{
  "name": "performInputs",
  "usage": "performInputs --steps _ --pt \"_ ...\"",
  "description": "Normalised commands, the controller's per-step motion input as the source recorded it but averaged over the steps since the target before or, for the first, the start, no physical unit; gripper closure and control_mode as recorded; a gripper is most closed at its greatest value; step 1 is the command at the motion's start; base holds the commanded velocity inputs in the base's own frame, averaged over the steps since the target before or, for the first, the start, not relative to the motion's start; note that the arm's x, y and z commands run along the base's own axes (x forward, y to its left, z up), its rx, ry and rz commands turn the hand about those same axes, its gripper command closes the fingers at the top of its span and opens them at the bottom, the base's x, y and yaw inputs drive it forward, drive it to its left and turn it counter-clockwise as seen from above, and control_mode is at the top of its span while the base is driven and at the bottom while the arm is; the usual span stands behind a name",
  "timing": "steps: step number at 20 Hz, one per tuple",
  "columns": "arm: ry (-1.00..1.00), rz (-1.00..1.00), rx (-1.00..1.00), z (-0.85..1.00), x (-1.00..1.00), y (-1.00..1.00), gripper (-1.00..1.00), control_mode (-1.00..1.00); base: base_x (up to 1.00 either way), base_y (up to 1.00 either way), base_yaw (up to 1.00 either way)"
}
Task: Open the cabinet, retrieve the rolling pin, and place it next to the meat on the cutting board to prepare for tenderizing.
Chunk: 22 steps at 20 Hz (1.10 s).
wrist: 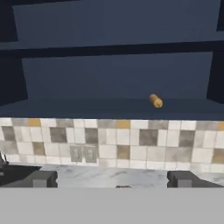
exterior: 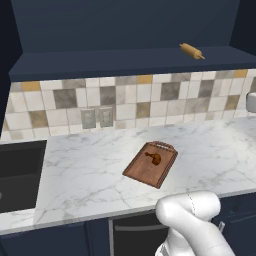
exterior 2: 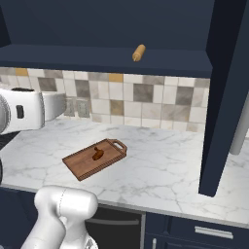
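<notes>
The cabinet [exterior: 125, 30] is shown open, its door [exterior 2: 228, 97] swung out at the right. The cutting board [exterior: 150, 165] is laid on the marble bench [exterior: 90, 175], with the meat [exterior: 154, 158] resting on it. The rolling pin [exterior: 192, 51] is seen farther right, on the cabinet's lower shelf. The fingers [wrist: 41, 178] are spread wide, holding nothing.

Even, soft light is falling on the counter [exterior: 90, 170], casting barely any shadows and no glare. The cabinet [wrist: 109, 83] interior is sitting dim. All views are looking slightly blurred, perhaps from low resolution.
</notes>
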Motion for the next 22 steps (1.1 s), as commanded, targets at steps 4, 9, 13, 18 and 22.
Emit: performInputs --steps 4,9,13,18,22 --pt "-0.18 -0.01 -0.11 0.30 0.33 -0.14 -1.00 -1.00 0.00 0.00 0.00" --pt "0.02 -0.05 -0.01 0.42 0.12 -0.11 -1.00 -1.00 0.00 0.00 0.00" --pt "0.14 -0.06 0.00 0.43 0.10 -0.12 -1.00 -1.00 0.00 0.00 0.00" --pt "0.15 -0.07 0.00 0.17 0.18 -0.10 -1.00 -1.00 0.00 0.00 0.00" --pt "0.05 -0.06 0.00 -0.10 0.23 -0.10 -1.00 -1.00 0.00 0.00 0.00"
